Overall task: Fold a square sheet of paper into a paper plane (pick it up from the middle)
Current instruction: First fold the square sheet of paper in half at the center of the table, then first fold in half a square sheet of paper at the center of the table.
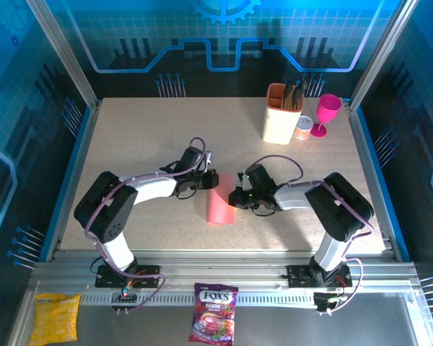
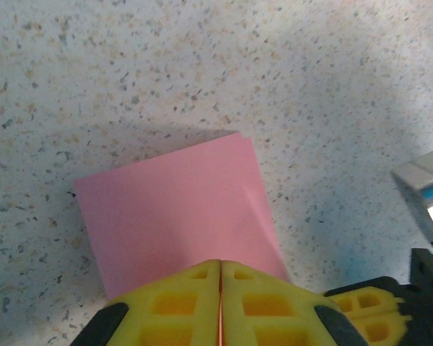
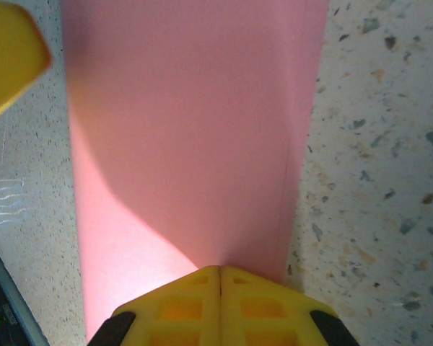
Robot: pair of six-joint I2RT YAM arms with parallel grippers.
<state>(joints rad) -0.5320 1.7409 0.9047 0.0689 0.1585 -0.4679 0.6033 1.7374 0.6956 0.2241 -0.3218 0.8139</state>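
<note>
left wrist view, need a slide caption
Left jaws closed at the edge of folded pink paper on a speckled table

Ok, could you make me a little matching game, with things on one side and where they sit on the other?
Things:
1 pink paper
2 goblet
3 yellow packet
4 purple sweet bag

Places:
A far right corner of the table
B left end of the metal ledge in front
C middle of the table
D middle of the metal ledge in front

Pairs: 1-C, 2-A, 3-B, 4-D
</note>
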